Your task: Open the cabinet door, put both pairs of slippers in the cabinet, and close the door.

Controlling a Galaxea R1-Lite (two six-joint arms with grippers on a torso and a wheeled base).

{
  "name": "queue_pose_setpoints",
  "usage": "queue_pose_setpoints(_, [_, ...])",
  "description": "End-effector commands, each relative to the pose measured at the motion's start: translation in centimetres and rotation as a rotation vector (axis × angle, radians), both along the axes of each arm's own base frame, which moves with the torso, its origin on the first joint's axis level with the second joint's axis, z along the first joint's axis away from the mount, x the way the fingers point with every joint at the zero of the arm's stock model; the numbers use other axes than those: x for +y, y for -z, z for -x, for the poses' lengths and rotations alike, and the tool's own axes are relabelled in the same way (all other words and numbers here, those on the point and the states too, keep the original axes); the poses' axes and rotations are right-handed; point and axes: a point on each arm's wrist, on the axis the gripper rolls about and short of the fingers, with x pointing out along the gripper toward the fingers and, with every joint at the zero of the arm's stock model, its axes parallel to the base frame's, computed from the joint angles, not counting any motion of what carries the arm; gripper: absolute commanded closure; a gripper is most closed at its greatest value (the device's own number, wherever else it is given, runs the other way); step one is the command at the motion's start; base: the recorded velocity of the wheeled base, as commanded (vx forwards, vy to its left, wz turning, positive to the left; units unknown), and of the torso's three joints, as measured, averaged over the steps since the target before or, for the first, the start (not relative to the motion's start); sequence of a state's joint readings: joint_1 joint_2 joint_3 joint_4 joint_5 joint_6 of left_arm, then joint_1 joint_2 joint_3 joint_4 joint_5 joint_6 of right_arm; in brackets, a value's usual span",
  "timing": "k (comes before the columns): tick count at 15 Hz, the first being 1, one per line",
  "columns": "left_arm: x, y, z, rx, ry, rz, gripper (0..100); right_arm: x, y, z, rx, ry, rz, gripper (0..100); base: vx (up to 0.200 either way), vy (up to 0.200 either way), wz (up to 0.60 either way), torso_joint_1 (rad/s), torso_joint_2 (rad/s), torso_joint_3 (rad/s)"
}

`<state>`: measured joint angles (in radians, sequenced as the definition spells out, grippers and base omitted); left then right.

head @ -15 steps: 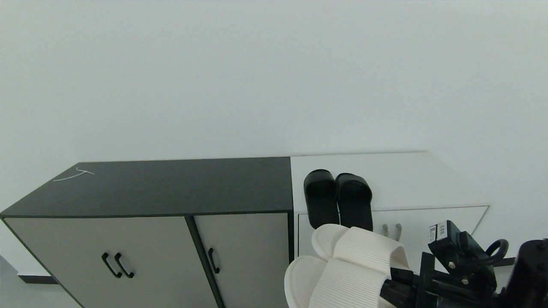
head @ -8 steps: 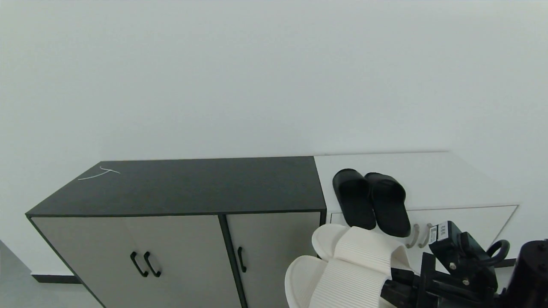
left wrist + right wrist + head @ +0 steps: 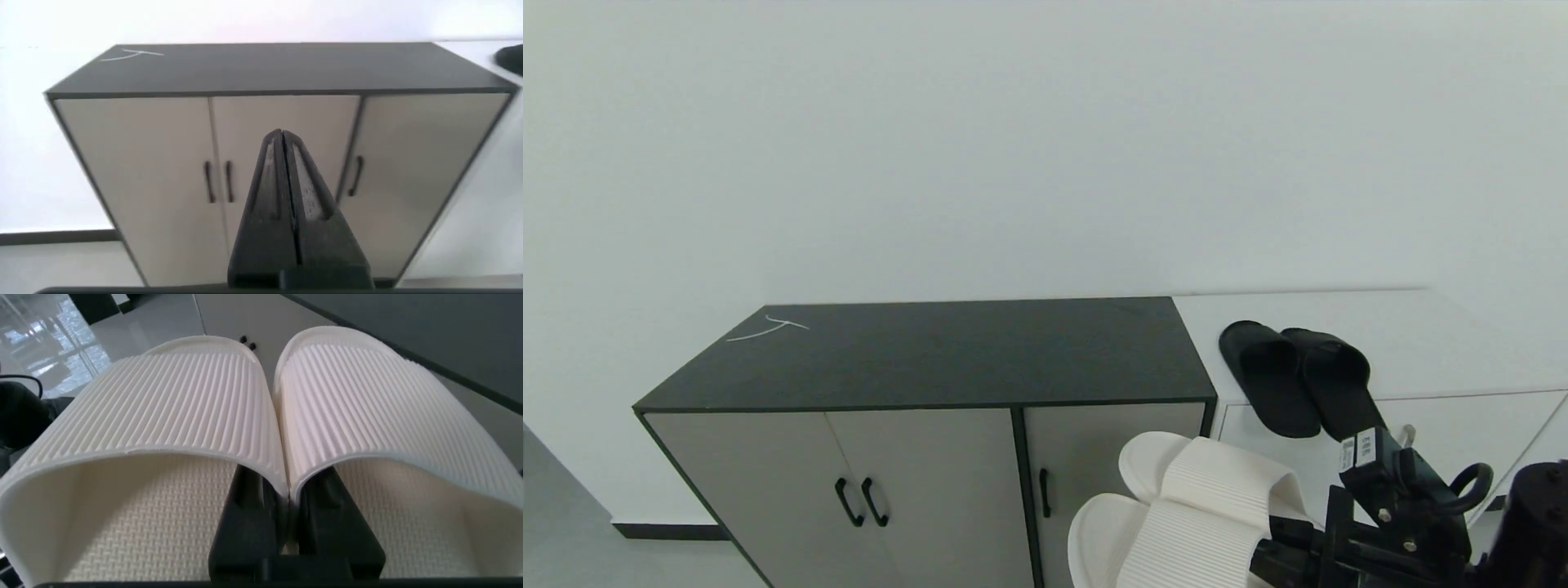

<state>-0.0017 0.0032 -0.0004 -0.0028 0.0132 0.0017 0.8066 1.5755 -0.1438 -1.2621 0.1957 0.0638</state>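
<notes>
A pair of white ribbed slippers [image 3: 1184, 514] hangs side by side in front of the cabinet, low in the head view. My right gripper [image 3: 282, 498] is shut on their two inner strap edges [image 3: 274, 416]. A pair of black slippers [image 3: 1294, 376] lies on the white cabinet top [image 3: 1421, 327], heels over its front edge. The dark-topped cabinet [image 3: 947, 351] has grey doors, all shut, with black handles [image 3: 862, 501]. My left gripper [image 3: 283, 163] is shut and holds nothing, and it points at the cabinet's double doors [image 3: 218, 181].
A white scratch mark [image 3: 768, 328] shows on the dark top's far left corner. A single door with one handle [image 3: 1044, 492] sits right of the double doors. The white cabinet [image 3: 1282, 457] adjoins on the right. Bare wall behind, grey floor [image 3: 556, 539] at left.
The head camera has swung left, so both cabinets and the black slippers sit further right in the picture. The white slippers stay in my right gripper.
</notes>
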Motion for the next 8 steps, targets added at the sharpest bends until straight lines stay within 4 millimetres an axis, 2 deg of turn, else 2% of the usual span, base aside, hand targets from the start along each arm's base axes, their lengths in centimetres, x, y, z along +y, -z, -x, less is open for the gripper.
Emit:
queue_pose_setpoints(1, [0.0, -0.03, 0.01, -0.002, -0.001, 0.0, 100, 0.02, 0.11, 0.11, 0.003, -0.006, 0.004, 100, 0.0, 0.2, 0.0, 0.002, 0.0, 0.002])
queue_pose_setpoints(8, [0.0, -0.03, 0.01, -0.002, -0.001, 0.0, 100, -0.08, 0.35, 0.34, -0.005, -0.014, 0.024, 100, 0.0, 0.2, 0.0, 0.003, 0.0, 0.001])
